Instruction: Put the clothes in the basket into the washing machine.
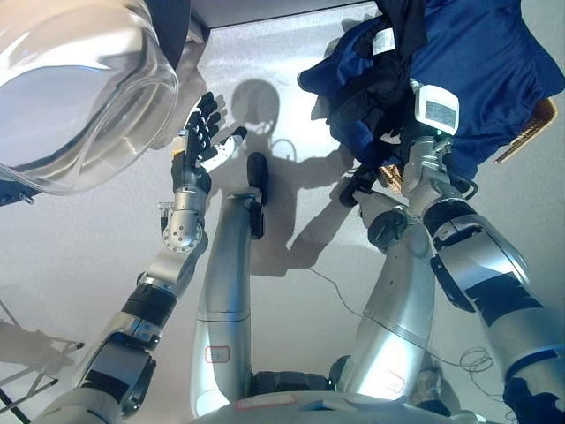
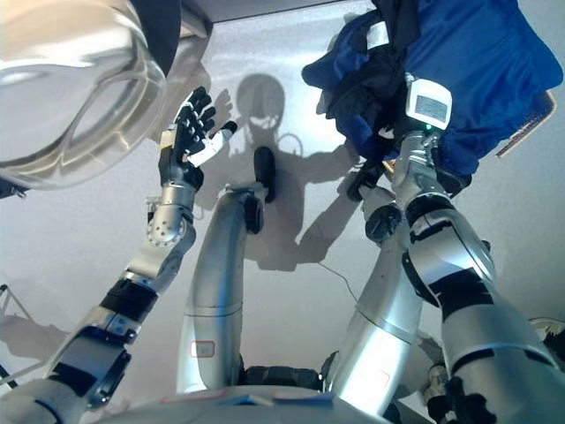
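- Left hand (image 1: 201, 132) is raised on the left side of the view, fingers spread and nearly straight, thumb out to the side. It holds nothing and touches nothing.
- It sits just below and to the right of the washing machine door (image 1: 75, 88), a round clear dome with a pale rim, swung open at upper left. There is a small gap between the fingertips and the door rim.
- A dark strip behind the door at the top edge looks like part of the machine front; the drum opening itself is not clearly visible.
- Right hand (image 2: 381, 119) is up at upper right, buried in the pile of clothes (image 1: 477, 62). Its fingers are hidden in the fabric, so I cannot tell whether it grips anything.
- The clothes are a bunched heap of deep blue fabric with a black garment (image 1: 388, 79) draped over the left part and a small white label showing near the top.
- The pile lies in the basket (image 1: 530, 128), of which only tan woven edges show at the right and by the right wrist, under the blue cloth.
- The clothes are well apart from the washing machine door, on the opposite side of the view.
- The floor (image 1: 291, 79) between them is pale grey and smooth.
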Robot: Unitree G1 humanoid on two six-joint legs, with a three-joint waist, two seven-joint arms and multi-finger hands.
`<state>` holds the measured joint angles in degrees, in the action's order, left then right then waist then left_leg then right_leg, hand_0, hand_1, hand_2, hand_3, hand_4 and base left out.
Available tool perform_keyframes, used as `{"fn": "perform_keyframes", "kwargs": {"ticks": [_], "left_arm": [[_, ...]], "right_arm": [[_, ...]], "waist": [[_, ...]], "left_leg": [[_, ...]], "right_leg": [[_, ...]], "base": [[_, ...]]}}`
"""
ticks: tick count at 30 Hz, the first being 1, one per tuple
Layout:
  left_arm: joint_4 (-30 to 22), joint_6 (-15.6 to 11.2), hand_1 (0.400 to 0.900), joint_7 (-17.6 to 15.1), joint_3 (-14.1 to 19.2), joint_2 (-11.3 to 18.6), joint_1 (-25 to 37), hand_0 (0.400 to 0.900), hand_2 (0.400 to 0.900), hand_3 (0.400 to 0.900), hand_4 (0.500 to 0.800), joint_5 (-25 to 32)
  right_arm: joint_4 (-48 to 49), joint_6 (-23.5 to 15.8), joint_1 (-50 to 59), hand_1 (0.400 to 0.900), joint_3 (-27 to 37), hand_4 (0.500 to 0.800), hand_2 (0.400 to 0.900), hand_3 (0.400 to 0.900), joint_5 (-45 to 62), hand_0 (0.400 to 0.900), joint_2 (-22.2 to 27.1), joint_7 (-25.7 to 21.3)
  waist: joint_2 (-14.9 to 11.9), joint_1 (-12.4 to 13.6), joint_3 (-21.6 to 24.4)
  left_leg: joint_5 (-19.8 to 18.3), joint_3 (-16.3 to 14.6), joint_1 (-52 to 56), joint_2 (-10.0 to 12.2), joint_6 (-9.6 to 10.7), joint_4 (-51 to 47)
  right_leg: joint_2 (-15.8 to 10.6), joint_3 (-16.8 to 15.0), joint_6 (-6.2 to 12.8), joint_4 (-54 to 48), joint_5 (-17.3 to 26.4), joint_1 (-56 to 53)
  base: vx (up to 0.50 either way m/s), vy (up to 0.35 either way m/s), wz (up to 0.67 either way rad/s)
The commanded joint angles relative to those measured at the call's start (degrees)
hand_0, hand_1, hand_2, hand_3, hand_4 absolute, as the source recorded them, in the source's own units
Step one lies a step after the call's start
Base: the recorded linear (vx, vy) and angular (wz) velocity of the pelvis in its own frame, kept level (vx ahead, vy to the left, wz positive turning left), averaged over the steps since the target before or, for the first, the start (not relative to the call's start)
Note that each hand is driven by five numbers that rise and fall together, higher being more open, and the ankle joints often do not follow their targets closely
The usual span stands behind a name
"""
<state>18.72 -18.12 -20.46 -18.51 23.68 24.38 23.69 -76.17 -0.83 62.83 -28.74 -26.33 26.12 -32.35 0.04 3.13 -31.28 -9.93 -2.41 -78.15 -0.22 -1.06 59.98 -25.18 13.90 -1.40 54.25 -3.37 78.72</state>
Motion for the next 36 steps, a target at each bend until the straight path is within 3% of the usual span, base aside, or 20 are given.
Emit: {"fn": "perform_keyframes", "kwargs": {"ticks": [1, 10, 14, 16, 20, 24, 27, 30, 36], "left_arm": [[-5.43, -4.33, 0.9, -1.06, 0.32, -1.95, -5.26, 0.9, 0.9, 0.9, 0.8, 0.7], [-4.52, -4.0, 0.9, -0.96, 0.63, -1.64, -6.56, 0.9, 0.9, 0.9, 0.8, 0.92], [-4.72, -3.7, 0.9, -1.83, 2.49, -1.64, -8.34, 0.9, 0.9, 0.9, 0.8, 0.98], [-5.24, -3.43, 0.9, -2.74, 4.18, -1.36, -9.6, 0.9, 0.9, 0.9, 0.8, 0.64], [-6.59, -2.8, 0.9, -4.57, 7.68, -1.56, -12.69, 0.9, 0.9, 0.9, 0.8, 0.22], [-5.31, -2.31, 0.9, -5.81, 8.65, -2.41, -14.05, 0.9, 0.9, 0.9, 0.8, 0.58], [-4.92, -1.69, 0.9, -5.77, 8.51, -2.88, -15.36, 0.9, 0.9, 0.9, 0.8, 1.52], [-4.59, -0.85, 0.9, -4.6, 7.81, -2.75, -16.85, 0.9, 0.9, 0.9, 0.8, 3.28], [-2.91, 0.47, 0.9, -1.81, 6.84, -2.69, -16.96, 0.9, 0.9, 0.9, 0.8, 6.16]], "right_arm": [[-0.75, -0.42, -4.66, 0.4, -1.92, 0.5, 0.4, 0.4, -0.71, 0.4, -1.27, 0.55], [0.93, -0.59, -6.39, 0.4, -0.12, 0.5, 0.4, 0.4, 0.71, 0.4, -0.6, -1.18], [6.93, -1.64, -7.83, 0.4, 1.52, 0.5, 0.4, 0.4, 3.08, 0.4, 0.7, -2.67], [14.88, -2.61, -9.77, 0.4, 3.18, 0.5, 0.4, 0.4, 4.92, 0.4, 2.76, -3.86], [40.17, -4.4, -18.77, 0.4, 10.01, 0.5, 0.4, 0.4, 6.5, 0.4, 8.13, -5.38], [55.72, -7.51, -28.47, 0.4, 19.85, 0.5, 0.4, 0.4, 11.84, 0.4, 7.14, -6.66], [64.65, -12.47, -34.48, 0.4, 23.67, 0.5, 0.4, 0.4, 20.69, 0.4, 3.17, -4.5], [69.24, -17.06, -37.0, 0.4, 23.21, 0.5, 0.4, 0.4, 33.79, 0.4, -0.57, 1.57], [65.31, -22.27, -29.25, 0.4, 18.07, 0.5, 0.4, 0.4, 64.04, 0.4, -7.22, 14.86]], "waist": [[5.33, 0.24, 6.08], [4.56, -0.51, 7.15], [3.61, -1.77, 7.86], [2.76, -2.92, 7.93], [1.37, -5.48, 7.84], [0.63, -6.89, 8.44], [0.18, -7.4, 8.99], [-0.04, -7.38, 10.05], [0.01, -6.21, 11.65]], "left_leg": [[0.57, -0.97, -1.37, -3.08, -0.04, -2.54], [0.75, -1.07, -1.81, -3.15, -0.36, -1.5], [0.86, -0.85, -1.49, -2.91, -0.21, -1.66], [0.97, -0.8, -1.34, -2.59, -0.03, -1.83], [0.76, -0.88, -1.61, -2.22, 0.04, -1.96], [0.47, -0.67, -1.98, -1.96, -0.14, -2.44], [0.32, -0.49, -1.93, -1.83, -0.34, -2.61], [0.42, -0.42, -1.47, -1.83, -0.3, -3.14], [0.68, -0.2, 1.04, -1.47, 0.31, -5.16]], "right_leg": [[1.46, 1.5, 7.38, 4.0, -1.18, 6.82], [1.14, 0.97, 7.19, 5.13, -0.71, 7.28], [1.72, 1.09, 7.14, 4.62, -0.43, 6.66], [2.18, 1.22, 7.16, 4.1, -0.3, 6.14], [3.03, 1.66, 7.13, 3.65, -0.63, 5.9], [3.42, 2.37, 7.14, 3.24, -1.09, 5.85], [3.69, 2.96, 7.04, 2.72, -1.31, 5.5], [4.07, 3.5, 7.04, 1.96, -1.4, 4.63], [4.42, 4.83, 7.15, -0.06, -1.66, 1.94]], "base": [[0.0, 0.0, 0.0], [0.01, 0.002, -0.02], [0.02, 0.011, -0.11], [0.01, 0.022, -0.22], [0.0, 0.012, -0.21], [0.02, -0.002, -0.1], [0.03, -0.013, -0.04], [0.05, -0.02, 0.02], [0.03, -0.023, 0.07]]}}
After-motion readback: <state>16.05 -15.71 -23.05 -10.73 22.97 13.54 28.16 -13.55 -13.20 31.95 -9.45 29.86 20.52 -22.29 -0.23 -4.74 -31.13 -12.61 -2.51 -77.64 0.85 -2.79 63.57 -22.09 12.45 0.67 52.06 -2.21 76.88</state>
